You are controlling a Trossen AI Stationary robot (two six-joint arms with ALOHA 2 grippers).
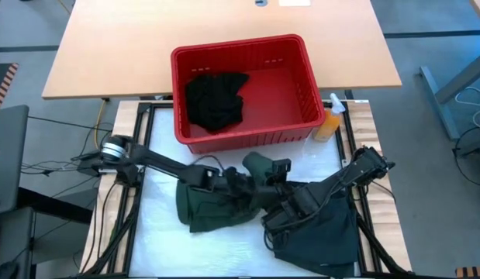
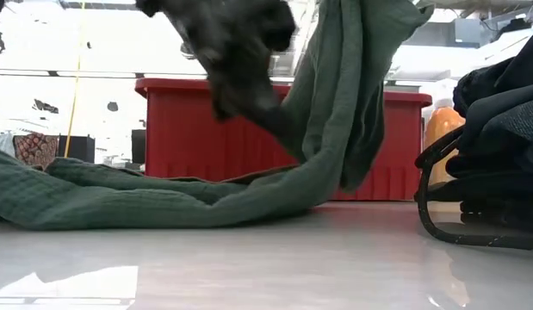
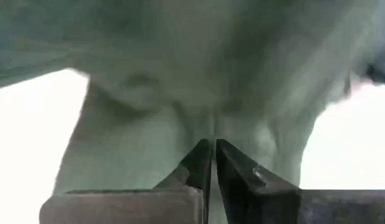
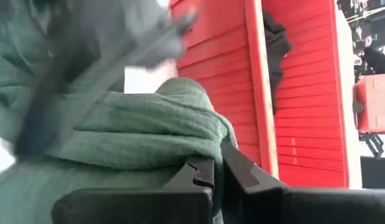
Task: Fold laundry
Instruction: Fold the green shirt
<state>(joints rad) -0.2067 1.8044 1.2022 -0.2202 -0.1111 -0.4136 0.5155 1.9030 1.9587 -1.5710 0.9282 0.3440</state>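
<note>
Both pairs of jaws are pressed together on cloth: the left gripper (image 3: 211, 152) pinches a fold of the green garment (image 1: 216, 205), and the right gripper (image 4: 218, 168) pinches a rolled edge of the same green cloth; from above, the two arms meet over the middle of the white table top (image 1: 158, 248), the left arm reaching in from the left edge, the right arm from the right edge; the green garment lies spread on the table just in front of the red basket (image 1: 302, 101), part of it lifted, and from table height it hangs down in a long drape and trails flat along the surface toward the left; a dark navy garment (image 1: 321, 236) lies bunched at the right, under the right arm; a black garment (image 1: 216, 101) sits crumpled inside the basket, against its left wall; an orange spray bottle (image 1: 329, 120) stands just beside the basket's right front corner; a wooden desk (image 1: 146, 46) lies beyond the basket.
</note>
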